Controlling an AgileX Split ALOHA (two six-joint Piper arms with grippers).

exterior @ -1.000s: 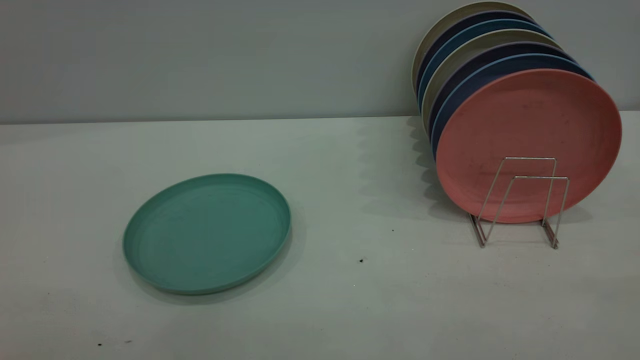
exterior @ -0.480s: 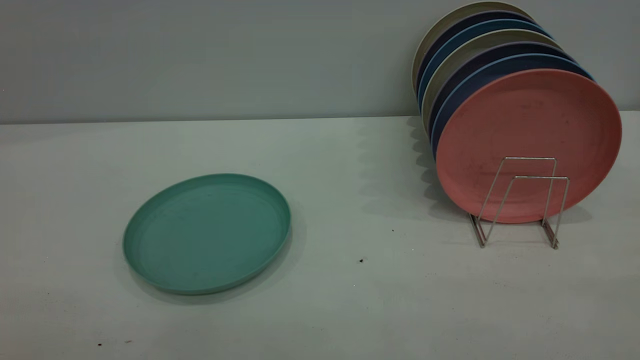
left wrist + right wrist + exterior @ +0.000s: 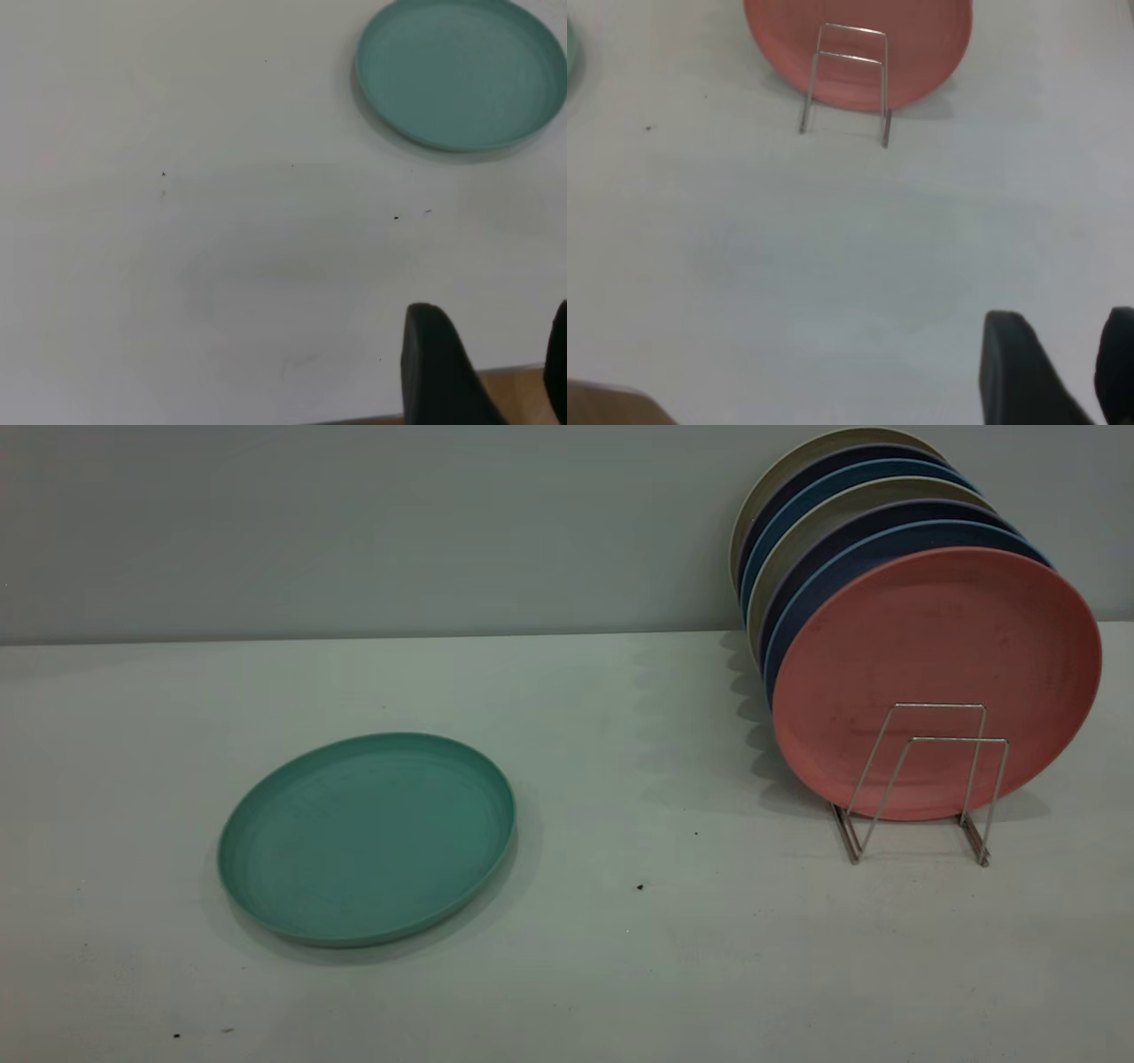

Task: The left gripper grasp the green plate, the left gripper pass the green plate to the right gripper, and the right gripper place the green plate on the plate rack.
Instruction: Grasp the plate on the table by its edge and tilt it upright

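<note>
The green plate lies flat on the white table, left of centre; it also shows far off in the left wrist view, and a sliver of it shows in the right wrist view. The plate rack stands at the right with two free wire loops in front; it also shows in the right wrist view. Neither gripper shows in the exterior view. My left gripper is open and empty over the table's near edge, far from the plate. My right gripper is open and empty, well short of the rack.
A salmon-pink plate stands upright in the rack behind the free loops, with several blue and beige plates behind it. A grey wall closes the back. A wooden surface shows past the table edge.
</note>
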